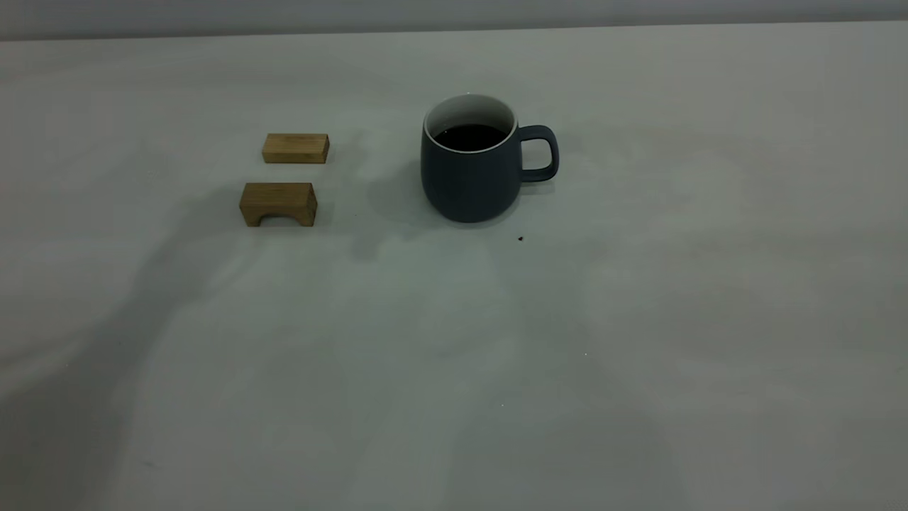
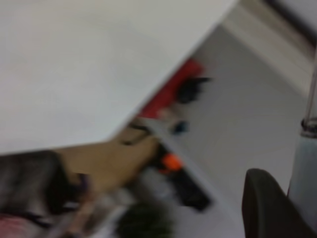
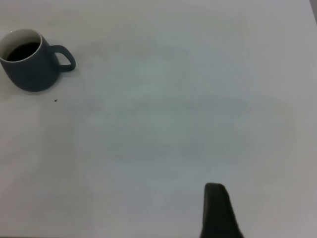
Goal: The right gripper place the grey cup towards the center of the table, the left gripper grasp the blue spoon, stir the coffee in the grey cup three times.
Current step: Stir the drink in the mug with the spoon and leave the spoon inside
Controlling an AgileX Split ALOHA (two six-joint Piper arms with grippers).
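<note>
Across the table [image 1: 638,369]: grey cup [image 1: 468,177] upright near the centre, handle toward the right arm's side, coffee [image 1: 470,136] dark inside. Beside it on the left arm's side, two wooden blocks [image 1: 278,204], apart from each other. Just beside the cup's base, a tiny dark speck [image 1: 520,239]. Right gripper [image 3: 220,213] well apart from the cup, only one dark finger showing, open or closed impossible to tell. Left gripper [image 2: 270,206] off past the table's edge, nearly closed. Blue spoon held in the left gripper.
</note>
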